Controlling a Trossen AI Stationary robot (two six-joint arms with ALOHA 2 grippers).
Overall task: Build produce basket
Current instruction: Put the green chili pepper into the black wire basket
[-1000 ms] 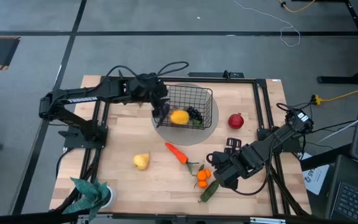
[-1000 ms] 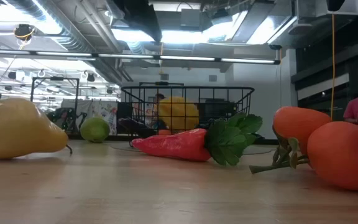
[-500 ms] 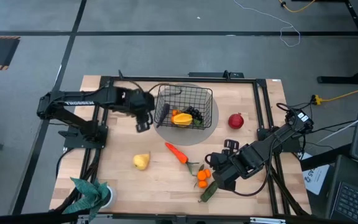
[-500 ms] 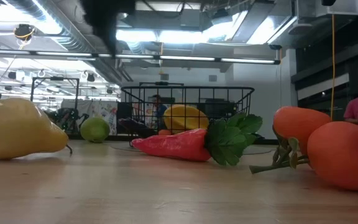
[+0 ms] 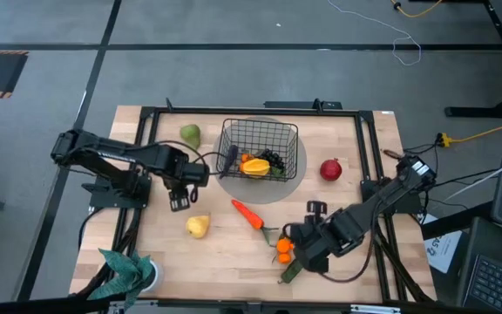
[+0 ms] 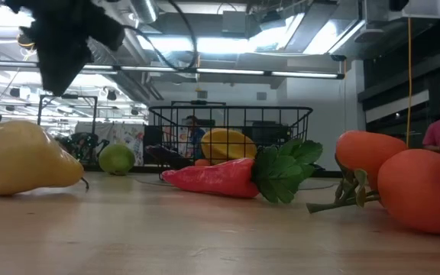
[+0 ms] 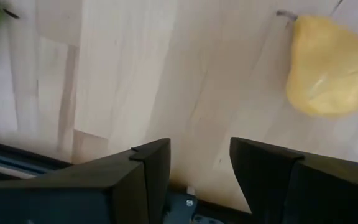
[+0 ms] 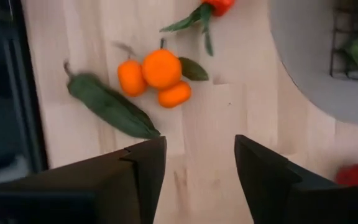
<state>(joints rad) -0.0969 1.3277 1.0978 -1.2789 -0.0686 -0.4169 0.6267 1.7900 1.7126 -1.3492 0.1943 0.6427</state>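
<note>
The basket was seen near the table's far edge, on a grey mat; a yellow fruit and dark grapes were held inside it. The left pincer was held partly open and empty above the table, between the green pear and the yellow pear nearer the front edge; the right pincer was spread apart, empty, just beside the oranges. The carrot, green pear and red fruit were left on the table.
</note>
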